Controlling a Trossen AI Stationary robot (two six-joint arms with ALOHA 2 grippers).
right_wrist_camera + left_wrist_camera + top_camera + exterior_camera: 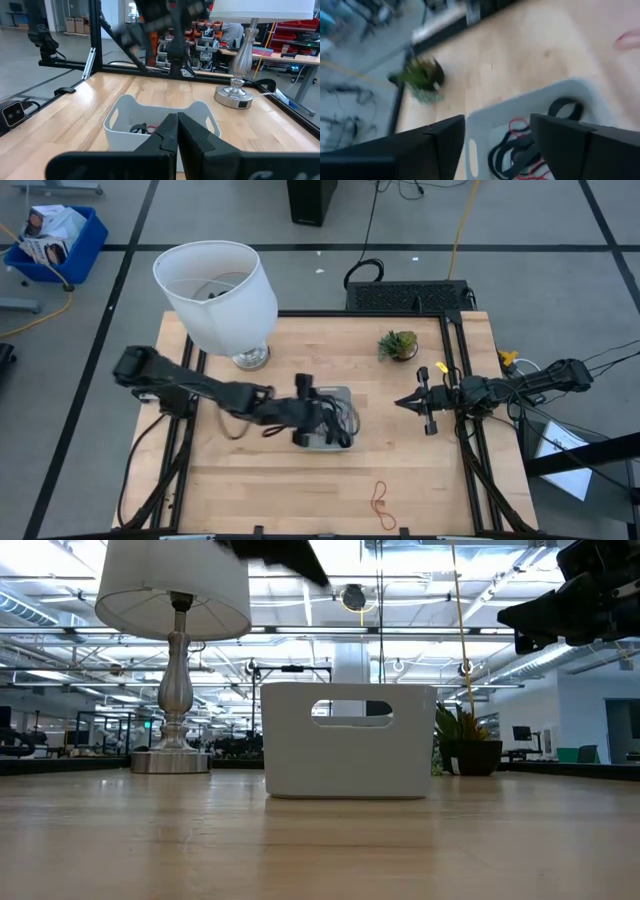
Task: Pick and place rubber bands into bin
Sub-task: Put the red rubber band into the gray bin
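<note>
The silvery-grey bin (343, 394) stands at the middle of the table; it also shows in the low view (348, 740). Several black and red-orange rubber bands (520, 150) lie inside it. One red-orange band (381, 502) lies loose on the wood near the table's near edge. My left gripper (497, 135) is open and empty, above the bin (530, 100). My right gripper (403, 402) is shut and empty, above the table to the right of the bin, pointing at it (160, 112).
A white-shaded lamp (215, 290) stands at the far left of the table. A small potted plant (398, 344) stands at the far right. A blue crate (55, 240) is on the floor beyond the table. Bare wood lies near the table's near edge around the loose band.
</note>
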